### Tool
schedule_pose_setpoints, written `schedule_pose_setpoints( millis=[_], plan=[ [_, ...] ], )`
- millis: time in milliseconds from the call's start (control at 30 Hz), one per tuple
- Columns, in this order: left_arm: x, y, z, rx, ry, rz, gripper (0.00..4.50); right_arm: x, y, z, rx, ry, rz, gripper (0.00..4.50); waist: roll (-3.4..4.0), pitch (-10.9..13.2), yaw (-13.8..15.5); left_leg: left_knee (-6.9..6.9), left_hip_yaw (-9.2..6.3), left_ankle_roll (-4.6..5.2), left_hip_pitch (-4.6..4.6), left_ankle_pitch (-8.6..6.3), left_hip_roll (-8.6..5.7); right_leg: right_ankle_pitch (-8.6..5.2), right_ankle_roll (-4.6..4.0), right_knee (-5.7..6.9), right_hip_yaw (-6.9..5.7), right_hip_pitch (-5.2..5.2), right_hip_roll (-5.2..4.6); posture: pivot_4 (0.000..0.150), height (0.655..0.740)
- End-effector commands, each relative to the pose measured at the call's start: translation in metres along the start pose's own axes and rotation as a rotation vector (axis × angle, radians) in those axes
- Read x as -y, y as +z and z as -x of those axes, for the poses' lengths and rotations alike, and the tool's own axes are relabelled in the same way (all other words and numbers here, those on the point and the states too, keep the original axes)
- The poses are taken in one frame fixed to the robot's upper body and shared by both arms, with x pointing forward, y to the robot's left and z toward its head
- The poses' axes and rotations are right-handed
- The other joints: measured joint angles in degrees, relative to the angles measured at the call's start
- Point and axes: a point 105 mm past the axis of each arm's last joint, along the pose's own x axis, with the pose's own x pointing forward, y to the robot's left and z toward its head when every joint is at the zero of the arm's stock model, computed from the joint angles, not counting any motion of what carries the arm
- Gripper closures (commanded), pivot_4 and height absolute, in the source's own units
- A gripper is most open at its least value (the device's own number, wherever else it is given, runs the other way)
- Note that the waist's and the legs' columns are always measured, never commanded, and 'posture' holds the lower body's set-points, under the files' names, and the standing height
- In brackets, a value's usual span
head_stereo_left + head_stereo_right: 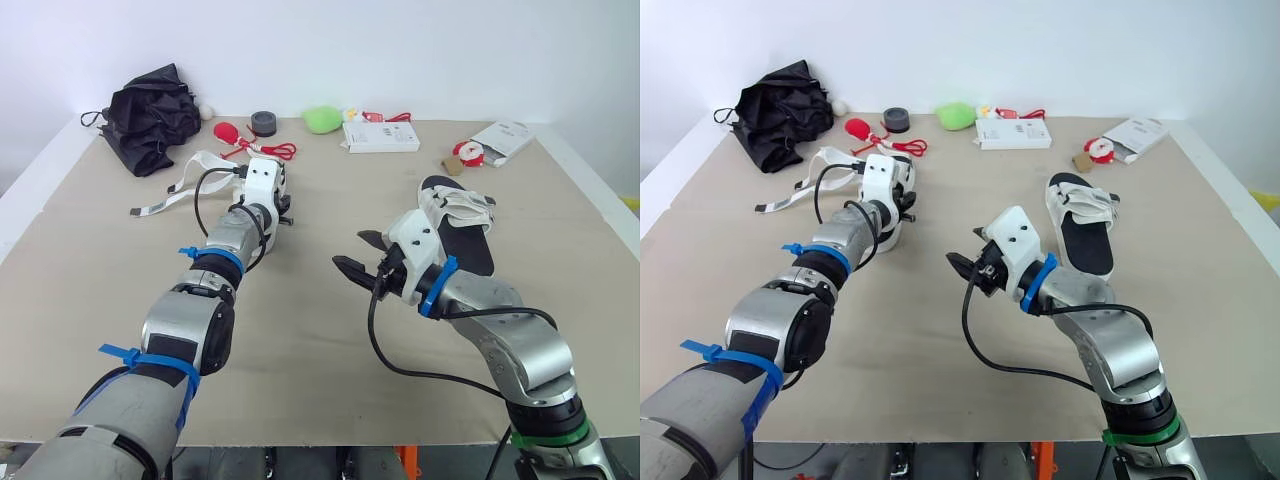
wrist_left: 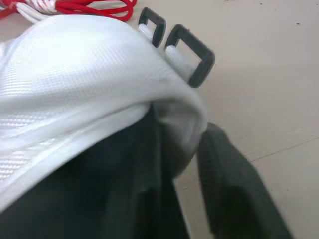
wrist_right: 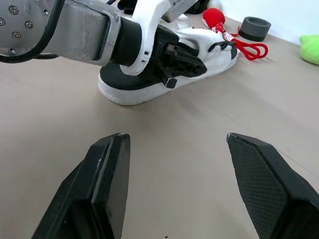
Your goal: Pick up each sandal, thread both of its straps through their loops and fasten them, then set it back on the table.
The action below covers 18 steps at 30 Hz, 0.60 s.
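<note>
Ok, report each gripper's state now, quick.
Left gripper: closed on the white sandal.
Right gripper: open, holding nothing.

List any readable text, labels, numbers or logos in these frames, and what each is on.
No legible text anywhere.
White box at the table's far edge: faint print, too small to read.
White packet at the far right: markings too small to read.
Left sandal and right sandal: no logo or lettering visible.
</note>
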Motion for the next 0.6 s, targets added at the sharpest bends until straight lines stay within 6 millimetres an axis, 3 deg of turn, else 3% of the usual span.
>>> schedule_pose_setpoints(
  millis=[33, 133, 167, 267, 467, 600],
  plan=[
    [0.007, 0.003, 0.002, 0.04, -0.073, -0.049, 4.45, 0.008, 0.011, 0.003, 0.032, -0.028, 0.034, 1.15, 0.0, 0.0, 0.0, 0.0, 0.01, 0.0, 0.0, 0.0, 0.0, 0.0, 0.0, 0.0, 0.0, 0.0, -0.01, 0.15, 0.74],
    [0.021, 0.007, 0.005, 0.077, -0.177, -0.043, 4.45, 0.008, 0.012, 0.003, 0.033, -0.024, 0.037, 1.15, 0.0, 0.0, 0.09, 0.0, 0.01, 0.0, 0.0, 0.0, 0.0, 0.09, -0.16, 0.01, 0.0, 0.01, -0.02, 0.15, 0.74],
    [0.034, 0.009, 0.01, 0.104, -0.281, -0.054, 4.45, 0.007, 0.012, 0.003, 0.035, -0.019, 0.036, 1.15, 0.0, 0.0, 0.1, 0.01, -0.01, 0.0, 0.0, 0.0, 0.0, 0.11, -0.19, 0.01, -0.01, 0.01, -0.03, 0.15, 0.74],
    [0.067, 0.005, 0.067, 0.209, -0.71, -0.162, 4.45, 0.0, 0.013, 0.007, 0.041, 0.02, 0.025, 1.15, 0.08, -0.05, -0.43, -0.04, 0.07, 0.02, 0.03, -0.04, 0.02, 0.21, -0.39, 0.03, 0.1, 0.01, -0.08, 0.15, 0.74],
    [0.056, -0.046, 0.147, 0.073, -1.043, -0.421, 4.45, 0.0, 0.006, 0.018, 0.017, 0.042, 0.01, 1.15, 0.09, -0.05, -0.82, -0.07, 0.11, -0.14, 0.08, -0.11, 0.1, 0.15, -0.55, 0.07, 0.13, -0.08, 0.11, 0.15, 0.74],
    [0.042, -0.065, 0.168, -0.014, -1.13, -0.507, 4.45, 0.011, 0.001, 0.032, -0.009, 0.039, 0.002, 1.15, 0.11, -0.05, -0.38, -0.04, 0.12, -0.24, 0.23, -0.04, 0.53, -0.17, -0.74, 0.06, 0.05, -0.03, 0.27, 0.15, 0.74]
  ],
)
